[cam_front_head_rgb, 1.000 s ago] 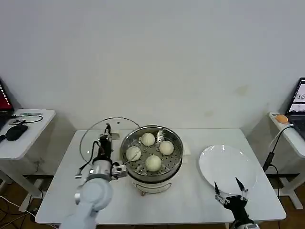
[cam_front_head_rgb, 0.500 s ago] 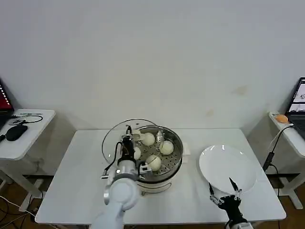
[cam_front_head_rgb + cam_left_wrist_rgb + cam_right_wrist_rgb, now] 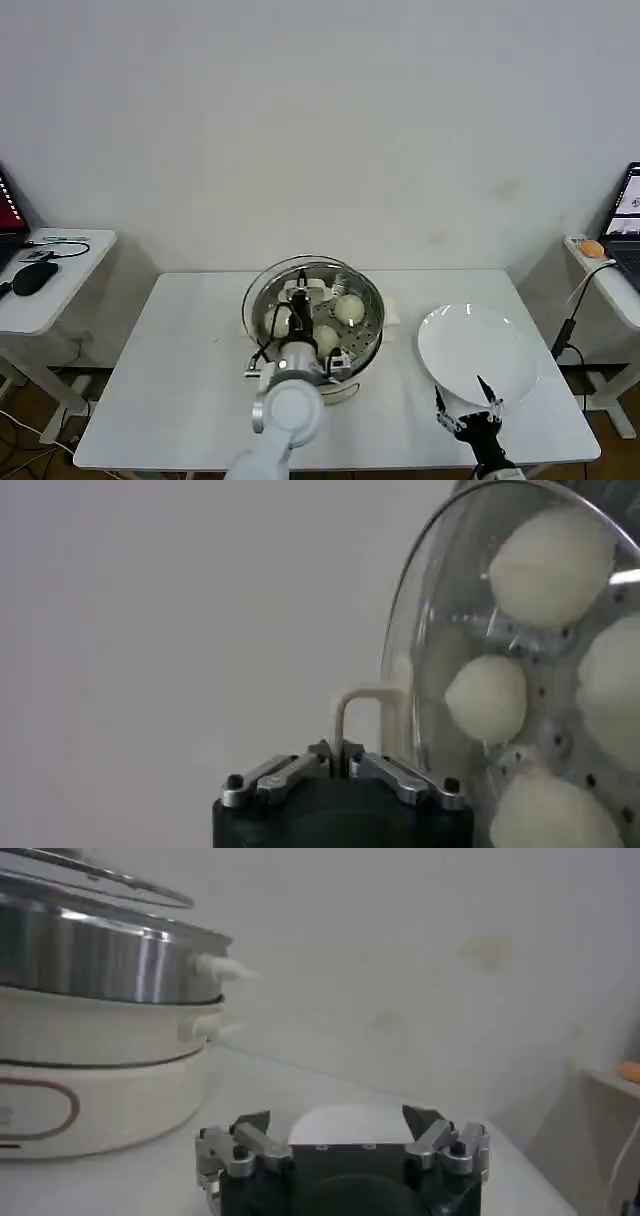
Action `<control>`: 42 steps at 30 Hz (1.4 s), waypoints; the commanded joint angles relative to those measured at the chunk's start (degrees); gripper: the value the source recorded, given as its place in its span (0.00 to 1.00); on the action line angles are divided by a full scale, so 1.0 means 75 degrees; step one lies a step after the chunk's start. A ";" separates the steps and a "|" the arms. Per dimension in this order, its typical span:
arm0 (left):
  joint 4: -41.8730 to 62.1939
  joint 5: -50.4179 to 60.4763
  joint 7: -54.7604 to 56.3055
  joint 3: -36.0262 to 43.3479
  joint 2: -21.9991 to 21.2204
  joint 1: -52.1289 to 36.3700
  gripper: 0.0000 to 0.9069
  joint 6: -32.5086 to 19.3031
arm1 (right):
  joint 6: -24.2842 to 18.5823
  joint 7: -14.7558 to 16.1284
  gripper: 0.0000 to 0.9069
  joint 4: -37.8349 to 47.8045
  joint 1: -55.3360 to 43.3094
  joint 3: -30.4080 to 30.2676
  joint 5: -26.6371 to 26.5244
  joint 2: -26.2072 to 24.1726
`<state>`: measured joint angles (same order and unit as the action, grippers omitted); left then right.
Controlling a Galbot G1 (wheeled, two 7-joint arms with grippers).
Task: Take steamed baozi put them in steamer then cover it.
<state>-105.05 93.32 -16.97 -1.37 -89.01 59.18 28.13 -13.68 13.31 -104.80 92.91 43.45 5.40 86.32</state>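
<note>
Left tool (image 3: 343, 767) gripping lid handle (image 3: 362, 712), holding lid (image 3: 300, 290) over steamer (image 3: 366, 335); right tool (image 3: 340, 1131) idling wide open.

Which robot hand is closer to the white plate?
The right gripper, open, hovering just at the white plate's near edge. The left gripper is over the steamer, holding the glass lid.

Bright, even, diffuse room light; soft faint shadows under white table (image 3: 150, 360). Glare streaks on steamer (image 3: 90, 943) steel wall. Wrist views soft, near foreground blurred.
</note>
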 commanded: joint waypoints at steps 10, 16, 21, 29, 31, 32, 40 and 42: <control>0.0269 0.0397 0.0025 0.0209 -0.0349 0.0098 0.00 -0.0097 | -0.0041 0.0017 1.00 0.0103 -0.0018 -0.0048 0.0075 -0.0008; 0.0293 0.0411 0.0031 0.0193 -0.0346 0.0094 0.00 -0.0115 | -0.0048 0.0023 1.00 0.0106 -0.0018 -0.0087 0.0104 0.0000; 0.0331 0.0423 0.0037 0.0189 -0.0349 0.0112 0.00 -0.0123 | -0.0056 0.0029 1.00 0.0110 -0.0014 -0.0098 0.0108 0.0000; 0.0406 0.0403 0.0053 0.0201 -0.0358 0.0058 0.00 -0.0130 | -0.0069 0.0041 1.00 0.0117 -0.0005 -0.0147 0.0132 0.0010; 0.0422 0.0416 0.0005 0.0193 -0.0356 0.0060 1.00 -0.0166 | -0.0068 0.0044 1.00 0.0118 -0.0002 -0.0156 0.0146 0.0013; 0.0422 0.0414 -0.0044 0.0193 -0.0352 0.0072 1.00 -0.0176 | -0.0071 0.0044 1.00 0.0117 -0.0002 -0.0160 0.0146 0.0011; 0.0310 0.0396 -0.0016 0.0192 -0.0344 0.0124 1.00 -0.0173 | -0.0082 0.0049 1.00 0.0120 0.0001 -0.0210 0.0176 0.0011; 0.0226 0.0387 -0.0016 0.0191 -0.0302 0.0148 1.00 -0.0173 | -0.0089 0.0051 1.00 0.0118 0.0013 -0.0220 0.0178 0.0005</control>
<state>-102.52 96.35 -16.78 0.07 -91.53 60.05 26.87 -14.27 13.66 -103.91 92.93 41.86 6.66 86.37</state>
